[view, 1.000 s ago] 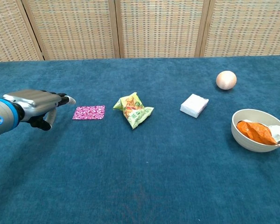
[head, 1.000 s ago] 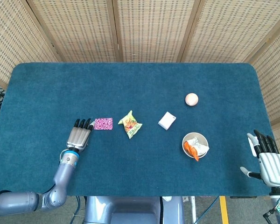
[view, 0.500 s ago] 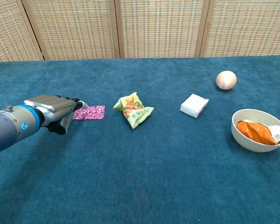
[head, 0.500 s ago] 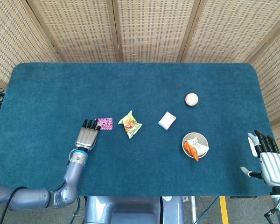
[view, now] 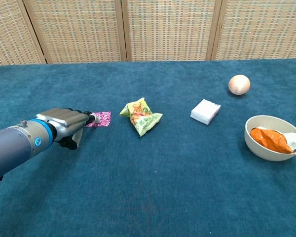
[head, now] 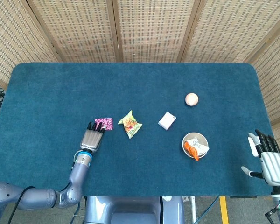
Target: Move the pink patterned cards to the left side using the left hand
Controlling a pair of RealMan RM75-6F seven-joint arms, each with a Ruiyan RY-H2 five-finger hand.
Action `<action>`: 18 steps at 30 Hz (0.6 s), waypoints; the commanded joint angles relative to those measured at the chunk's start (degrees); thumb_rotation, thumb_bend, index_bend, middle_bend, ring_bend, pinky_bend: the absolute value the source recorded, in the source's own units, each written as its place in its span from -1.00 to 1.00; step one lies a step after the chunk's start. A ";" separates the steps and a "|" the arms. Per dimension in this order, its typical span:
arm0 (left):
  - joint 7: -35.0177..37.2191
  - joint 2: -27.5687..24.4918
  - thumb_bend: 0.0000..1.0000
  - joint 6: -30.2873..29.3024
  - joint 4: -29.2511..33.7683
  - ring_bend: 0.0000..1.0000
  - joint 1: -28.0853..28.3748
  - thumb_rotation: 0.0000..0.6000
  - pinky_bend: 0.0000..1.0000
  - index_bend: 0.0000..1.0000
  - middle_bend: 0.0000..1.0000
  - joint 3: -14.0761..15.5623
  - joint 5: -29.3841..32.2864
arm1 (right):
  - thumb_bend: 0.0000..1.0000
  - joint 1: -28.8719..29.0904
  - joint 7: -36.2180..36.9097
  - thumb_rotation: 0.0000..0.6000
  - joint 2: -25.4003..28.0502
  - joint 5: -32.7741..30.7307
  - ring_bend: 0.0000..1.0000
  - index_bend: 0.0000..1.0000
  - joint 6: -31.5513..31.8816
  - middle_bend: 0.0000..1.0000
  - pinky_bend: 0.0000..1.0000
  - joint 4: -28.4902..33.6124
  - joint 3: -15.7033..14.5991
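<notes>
The pink patterned cards (head: 104, 123) (view: 99, 119) lie flat on the blue table, left of centre. My left hand (head: 93, 137) (view: 66, 121) is stretched out flat over the table with its fingertips reaching over the cards' near left part, covering it in the chest view. The fingers are extended and hold nothing. Whether they touch the cards cannot be told. My right hand (head: 270, 161) hangs open at the table's right front edge, fingers spread, far from the cards.
Right of the cards lie a yellow-green snack bag (head: 130, 124) (view: 140, 116), a white box (head: 166, 120) (view: 205, 111) and an egg-like ball (head: 191, 99) (view: 239, 84). A bowl (head: 196, 138) (view: 256, 142) holds an orange packet. Blue cloth stretches left of the cards.
My left hand has slid to the right and down, from beside the cards' left edge to over their near left part. The cards and the right hand have not moved.
</notes>
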State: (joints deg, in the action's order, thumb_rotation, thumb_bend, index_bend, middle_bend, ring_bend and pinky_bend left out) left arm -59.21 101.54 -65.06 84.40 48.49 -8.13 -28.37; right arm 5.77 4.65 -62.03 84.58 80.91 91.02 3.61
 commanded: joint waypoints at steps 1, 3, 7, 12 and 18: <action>-0.17 0.44 0.93 -0.05 -0.39 -1.00 0.16 1.00 -1.00 -0.89 -1.00 0.28 0.07 | -0.74 -0.06 0.05 1.00 0.04 0.05 -1.00 -1.00 0.11 -1.00 -1.00 0.05 -0.02; -0.27 0.70 0.93 -0.15 -0.61 -1.00 0.21 1.00 -1.00 -0.89 -1.00 0.46 0.15 | -0.74 -0.10 0.10 1.00 0.08 0.08 -1.00 -1.00 0.19 -1.00 -1.00 0.08 -0.04; -0.50 0.83 0.93 -0.50 -1.02 -1.00 0.12 1.00 -1.00 -0.89 -1.00 1.22 -0.19 | -0.74 -0.12 0.16 1.00 0.17 0.05 -1.00 -1.00 0.20 -1.00 -1.00 0.16 -0.05; 0.00 0.19 0.93 -0.65 -0.94 -1.00 -0.45 1.00 -1.00 -0.89 -1.00 1.86 -0.52 | -0.74 -0.15 -0.07 1.00 0.13 0.18 -1.00 -1.00 0.30 -1.00 -1.00 0.24 -0.13; 0.85 -1.50 0.93 -0.66 -0.77 -1.00 -1.61 1.00 -1.00 -0.89 -1.00 3.14 -1.10 | -0.74 -0.17 -0.65 1.00 0.04 0.24 -1.00 -1.00 0.39 -1.00 -1.00 0.47 -0.19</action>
State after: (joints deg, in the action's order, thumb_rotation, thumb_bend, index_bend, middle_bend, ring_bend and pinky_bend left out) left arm -58.50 100.19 -65.73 83.62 47.03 -5.11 -29.39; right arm 5.61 3.98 -61.99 84.81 81.29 91.49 3.42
